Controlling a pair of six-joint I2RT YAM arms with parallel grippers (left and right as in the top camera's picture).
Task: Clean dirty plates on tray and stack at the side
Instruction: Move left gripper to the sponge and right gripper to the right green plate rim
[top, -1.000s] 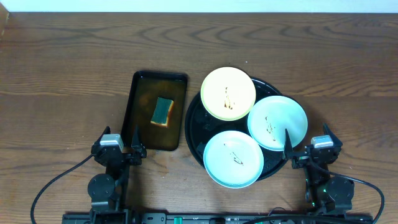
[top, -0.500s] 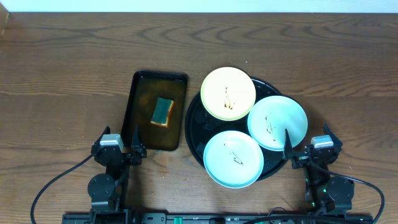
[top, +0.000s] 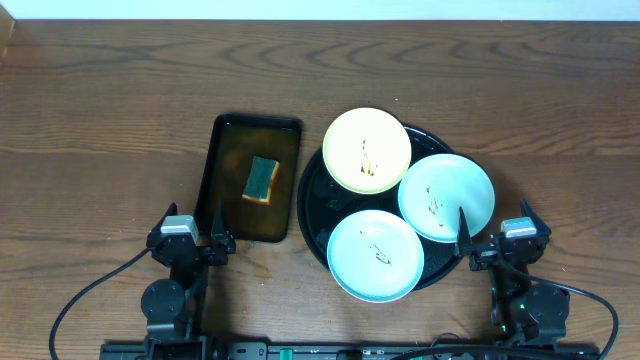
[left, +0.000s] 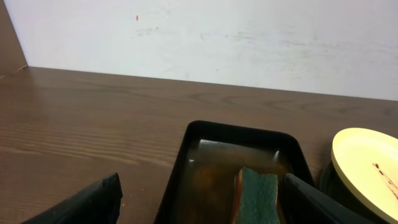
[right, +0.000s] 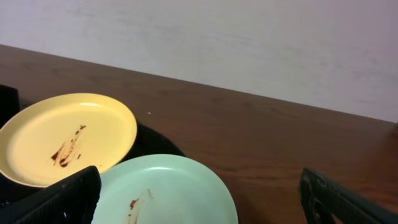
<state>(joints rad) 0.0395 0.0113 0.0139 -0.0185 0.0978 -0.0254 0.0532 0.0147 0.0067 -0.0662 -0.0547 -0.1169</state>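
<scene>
On the black tray (top: 310, 200) sit three dirty plates: the yellow plate (top: 367, 150), the right mint plate (top: 446, 197) and the near mint plate (top: 375, 255), edges touching. We judge them light, stiff and slick; best taken at an overhanging rim. Left gripper (top: 192, 232) and right gripper (top: 497, 235): both spread, empty. The wood tabletop (top: 570, 120) right of the tray offers stacking room.
</scene>
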